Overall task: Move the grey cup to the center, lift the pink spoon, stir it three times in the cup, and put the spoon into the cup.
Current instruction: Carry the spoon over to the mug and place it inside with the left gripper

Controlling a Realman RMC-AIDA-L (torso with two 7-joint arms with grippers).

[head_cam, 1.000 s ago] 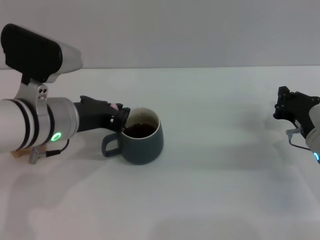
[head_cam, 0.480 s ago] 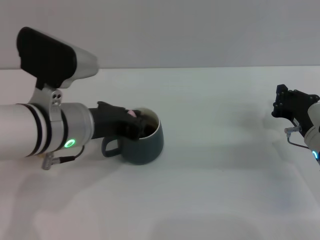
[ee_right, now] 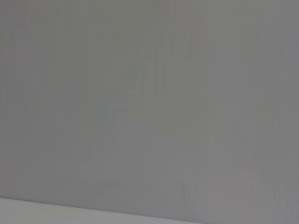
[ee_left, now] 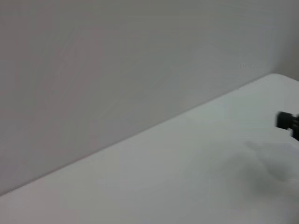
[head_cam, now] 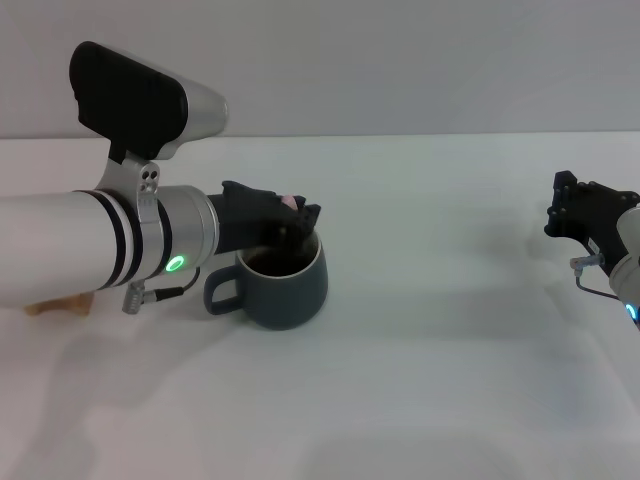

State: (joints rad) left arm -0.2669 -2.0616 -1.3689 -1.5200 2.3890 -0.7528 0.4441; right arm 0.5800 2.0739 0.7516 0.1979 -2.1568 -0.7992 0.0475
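I see the left gripper (head_cam: 298,222) over the far rim of the grey cup (head_cam: 283,283), its fingers pinching the pink spoon (head_cam: 290,202); only a pink tip shows above the fingers, the rest is hidden. The cup stands upright on the white table (head_cam: 420,380), left of its middle, handle toward the left edge, dark liquid inside. The right gripper (head_cam: 580,215) is parked near the right edge; I cannot tell its finger state.
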